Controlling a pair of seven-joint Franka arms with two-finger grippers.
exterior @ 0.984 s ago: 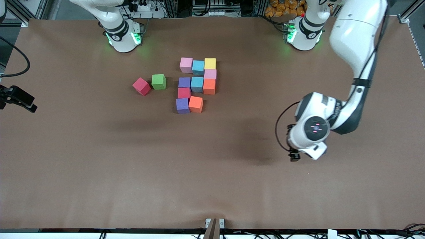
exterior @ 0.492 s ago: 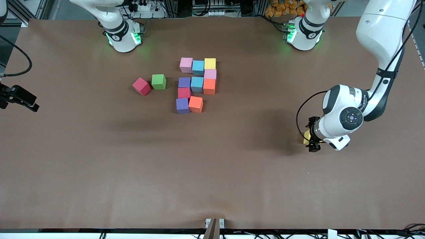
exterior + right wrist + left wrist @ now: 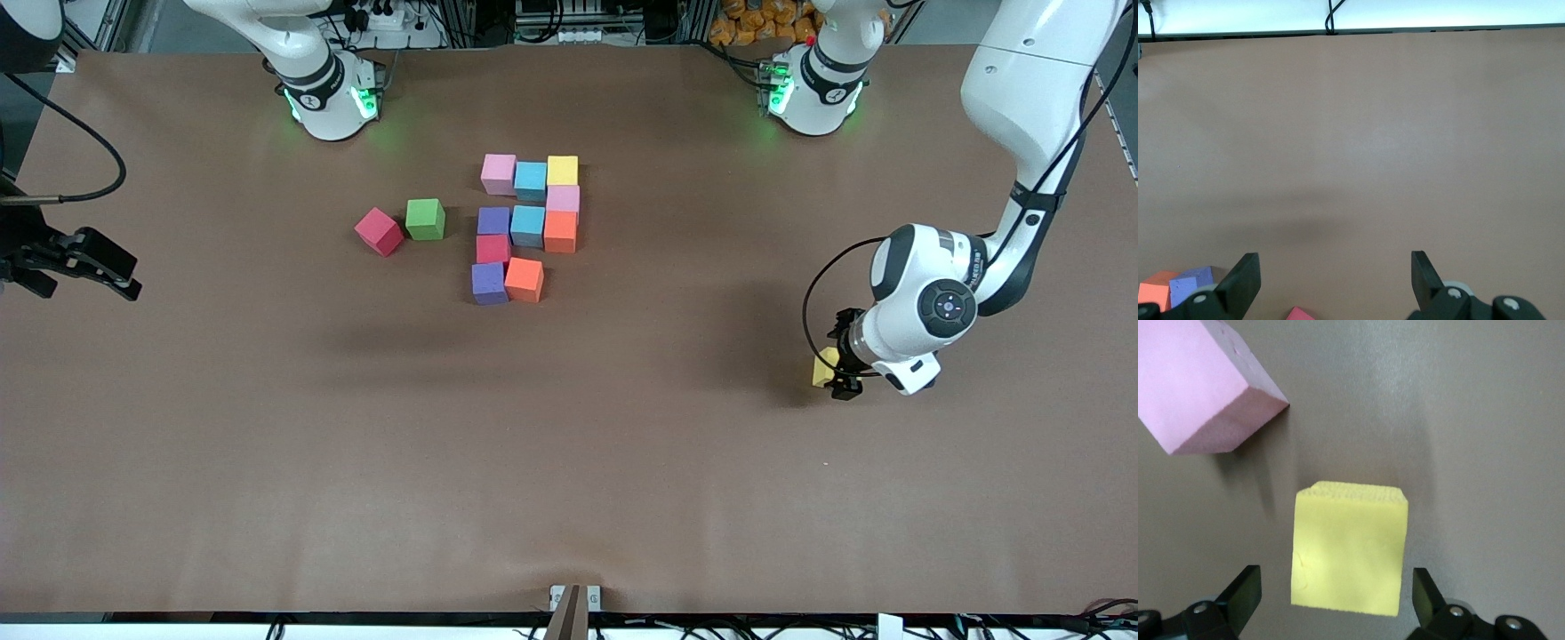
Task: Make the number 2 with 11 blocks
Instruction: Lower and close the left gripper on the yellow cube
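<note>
Ten cubes sit in the half-built number 2 [image 3: 526, 227], well up the bench [image 3: 569, 462] toward the robots' edge and midway between the two ends. The bottom row shows only a purple and an orange cube, so one corner slot looks unfilled. The step in hand, by my read, is fetching that last piece: a loose yellow block [image 3: 823, 366] lying on the bench toward the left arm's end, with a pink block [image 3: 1201, 383] near it in the left wrist view. Over it hangs the left tool [image 3: 838, 373], fingers spread wide, one on each side of the yellow block with clear gaps, gripping nothing. Next move calls for a straight descent and a square pinch on its flat sides. A red cube [image 3: 379, 231] and green cube [image 3: 425, 219] lie beside the digit, toward the right arm's end. There the right tool [image 3: 84, 271] waits over the bench's edge, released and empty.
</note>
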